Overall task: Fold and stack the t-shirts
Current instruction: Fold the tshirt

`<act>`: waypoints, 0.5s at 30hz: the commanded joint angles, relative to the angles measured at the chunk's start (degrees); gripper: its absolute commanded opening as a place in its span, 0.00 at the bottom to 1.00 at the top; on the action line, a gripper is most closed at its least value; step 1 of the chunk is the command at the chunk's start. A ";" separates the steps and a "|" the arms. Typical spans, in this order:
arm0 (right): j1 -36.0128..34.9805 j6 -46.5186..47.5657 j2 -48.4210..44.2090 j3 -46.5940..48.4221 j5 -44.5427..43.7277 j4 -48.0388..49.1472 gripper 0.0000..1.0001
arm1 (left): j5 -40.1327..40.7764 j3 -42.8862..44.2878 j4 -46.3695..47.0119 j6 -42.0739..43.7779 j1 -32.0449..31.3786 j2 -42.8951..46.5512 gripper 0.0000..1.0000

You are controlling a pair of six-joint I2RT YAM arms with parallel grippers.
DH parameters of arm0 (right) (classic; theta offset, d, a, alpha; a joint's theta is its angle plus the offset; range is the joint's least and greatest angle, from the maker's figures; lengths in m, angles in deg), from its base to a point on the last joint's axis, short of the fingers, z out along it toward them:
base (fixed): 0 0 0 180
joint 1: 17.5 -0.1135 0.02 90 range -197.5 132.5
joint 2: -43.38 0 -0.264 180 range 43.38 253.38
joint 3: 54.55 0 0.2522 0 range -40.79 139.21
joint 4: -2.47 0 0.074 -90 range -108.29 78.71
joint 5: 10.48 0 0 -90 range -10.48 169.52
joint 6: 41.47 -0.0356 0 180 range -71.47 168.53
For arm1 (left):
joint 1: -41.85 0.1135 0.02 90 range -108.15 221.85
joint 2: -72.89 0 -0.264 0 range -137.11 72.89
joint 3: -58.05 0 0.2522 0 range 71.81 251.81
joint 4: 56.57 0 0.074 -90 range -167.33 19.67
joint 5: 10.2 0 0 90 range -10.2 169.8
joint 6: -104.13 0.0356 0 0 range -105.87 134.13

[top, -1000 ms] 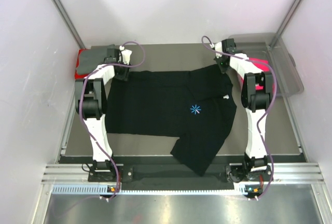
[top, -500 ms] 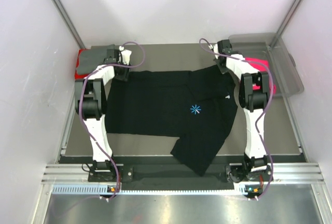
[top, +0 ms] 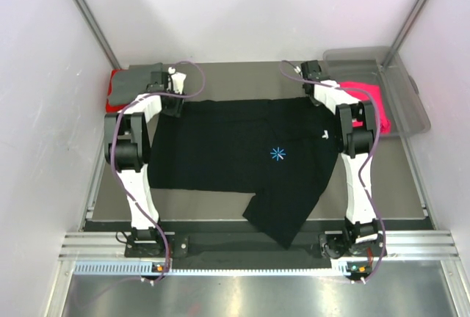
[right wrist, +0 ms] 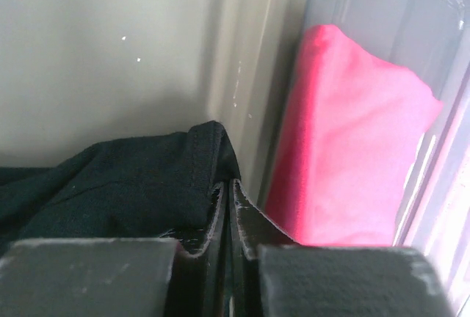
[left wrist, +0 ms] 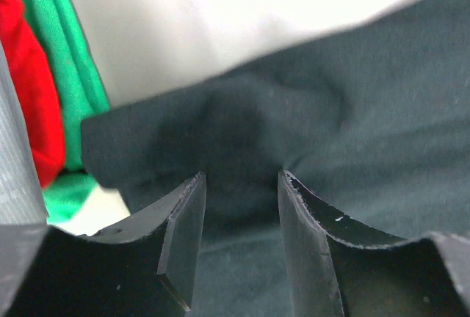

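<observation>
Gripping stage of the first fold, as I judge it: black t-shirt (top: 242,148) lies spread on the table (top: 235,75), one sleeve trailing toward the near edge. Right gripper (right wrist: 226,188) is clenched on its far right corner; left gripper (left wrist: 241,181) stands parted astride the far left corner, cloth not pinched. Next move likely calls for closing the left, then lifting both corners evenly toward the near hem.

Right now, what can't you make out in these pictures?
- Folded stack: overhead, the left arm covers part; the left wrist view's frame cuts off the red tee and green tee, so no count.
- Hot-pink tee: overhead, the right arm hides part.
- Black tee: in the right wrist view, the right gripper, shut, hides how much cloth it pinches.
</observation>
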 commanded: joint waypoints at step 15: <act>-5.29 -1.26 -20.87 -12.67 7.89 0.81 0.47 | -7.68 -9.51 6.42 -2.17 -3.17 27.21 0.55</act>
